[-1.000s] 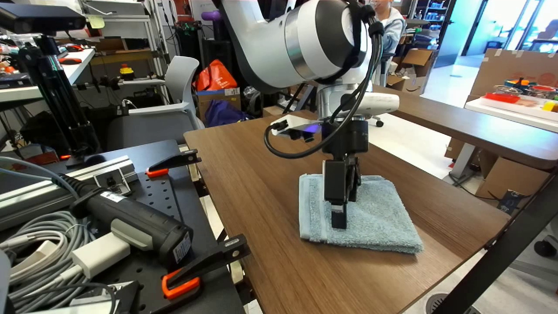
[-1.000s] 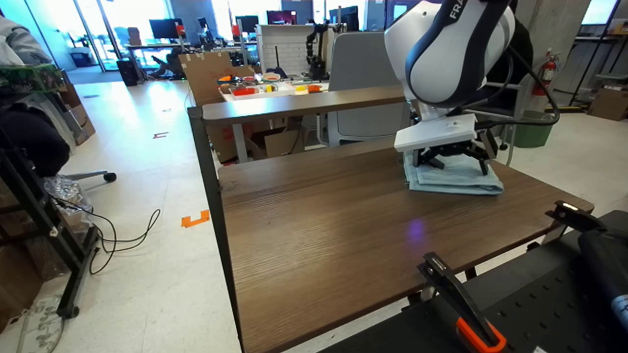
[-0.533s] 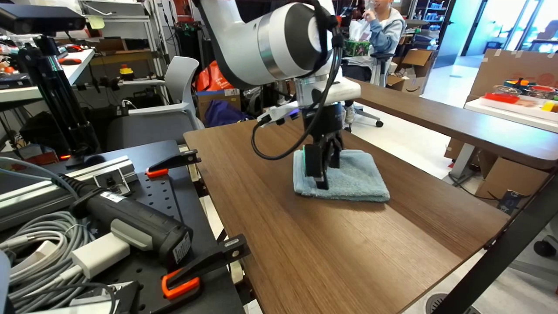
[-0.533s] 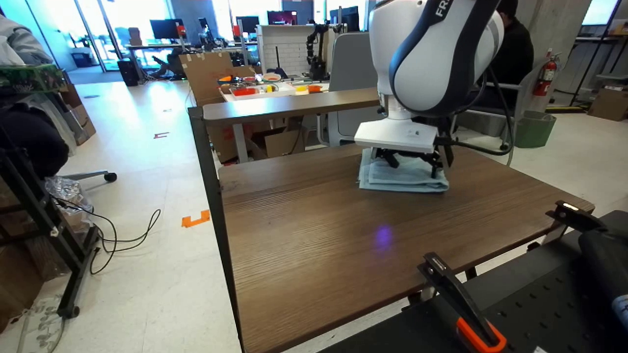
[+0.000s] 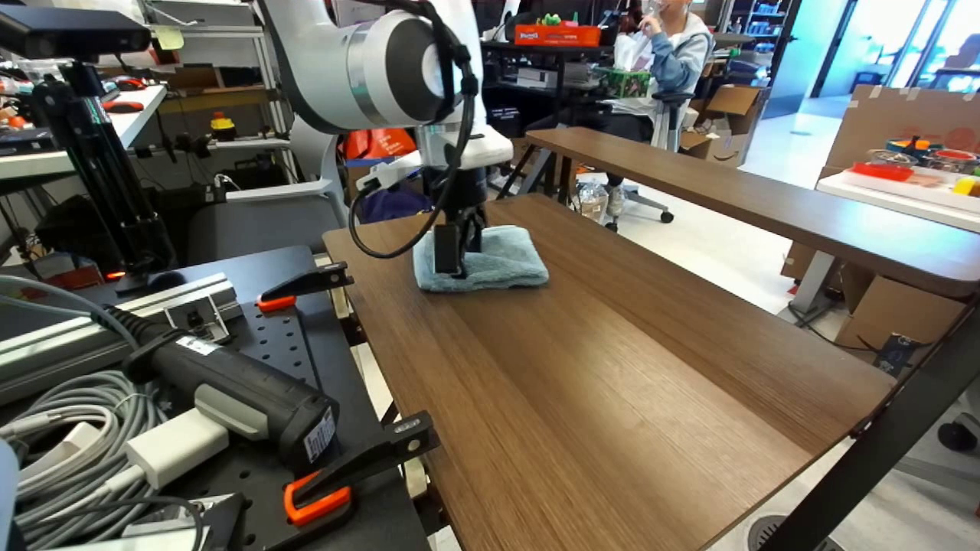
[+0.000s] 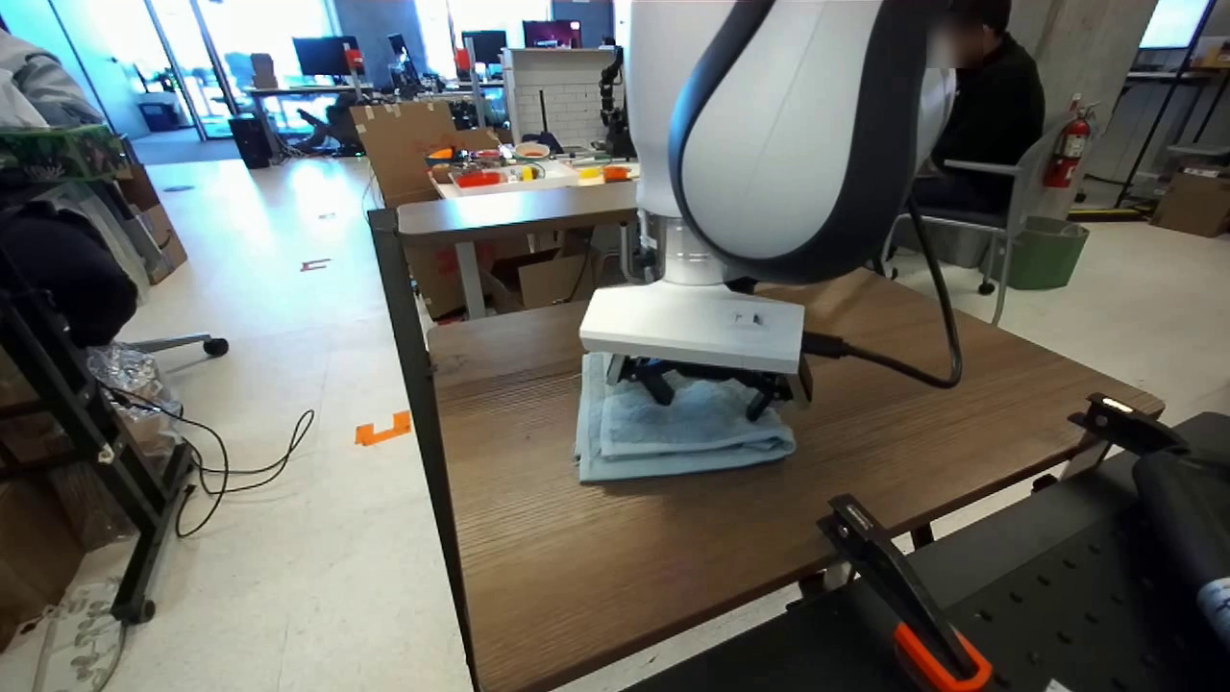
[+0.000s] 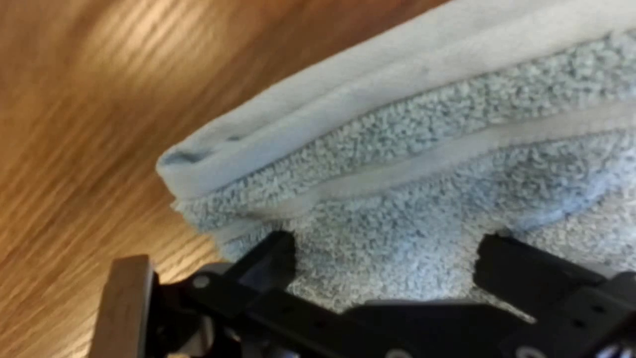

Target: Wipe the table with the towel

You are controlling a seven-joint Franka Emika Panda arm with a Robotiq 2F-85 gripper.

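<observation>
A folded light-blue towel [image 5: 509, 264] lies flat on the brown wooden table [image 5: 612, 367]. It also shows in an exterior view [image 6: 687, 447] and in the wrist view [image 7: 397, 219]. My gripper [image 5: 465, 256] points down on top of the towel, upright over it. In the wrist view my gripper [image 7: 386, 256] is open, its two black fingertips well apart with the flat towel surface between them. The fingertips seem to press on the towel; no pinched fold shows between them. In an exterior view the fingers [image 6: 657, 386] also stand apart on the cloth.
Black clamps with orange handles [image 5: 383, 451] sit at the table's edge by a black perforated board [image 5: 276, 337] with cables and a black device. A dark post [image 6: 423, 423] stands at a table end. A narrow brown table [image 5: 766, 207] runs alongside, beyond a gap.
The gripper and the towel have slid together along the table, to the left in both exterior views. The towel stays folded under the gripper, and the fingers stay apart.
</observation>
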